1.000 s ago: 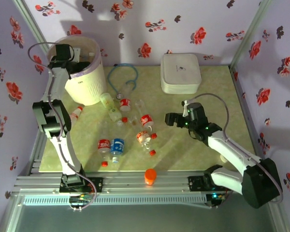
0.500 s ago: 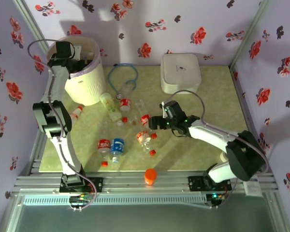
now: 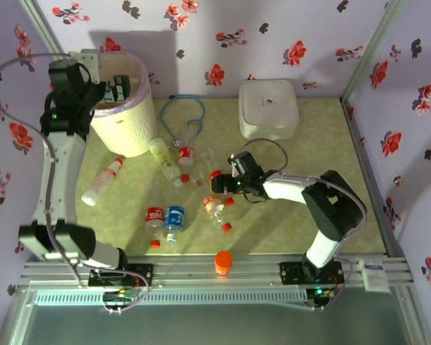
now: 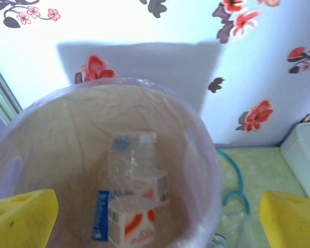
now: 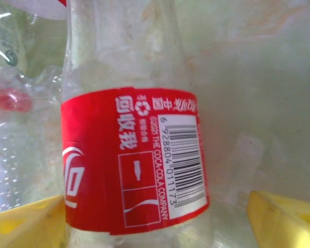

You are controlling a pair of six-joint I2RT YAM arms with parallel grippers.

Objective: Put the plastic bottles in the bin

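The cream bin (image 3: 126, 126), lined with a lilac bag, stands at the back left. My left gripper (image 3: 118, 88) hangs open above its mouth, empty. Down inside the bin (image 4: 196, 134) lie clear bottles (image 4: 134, 191) with red and blue labels. Several more plastic bottles lie on the table, among them a blue-labelled one (image 3: 174, 217) and a red-labelled one (image 3: 154, 215). My right gripper (image 3: 219, 185) is low at another red-labelled bottle (image 3: 217, 177). That bottle (image 5: 137, 170) lies between its open yellow fingers (image 5: 284, 217); the left finger is against it and a gap shows on the right.
A white lidded box (image 3: 268, 108) sits at the back right. A blue looped tube (image 3: 183, 115) lies beside the bin. An orange knob (image 3: 223, 261) rests at the front edge. A bottle (image 3: 103, 181) lies at the table's left edge. Floral walls enclose the table.
My right gripper has swept left across the table to the red-labelled bottle, jaws slightly narrowed. The left arm has lifted and drawn back to the left, its gripper opened above the bin.
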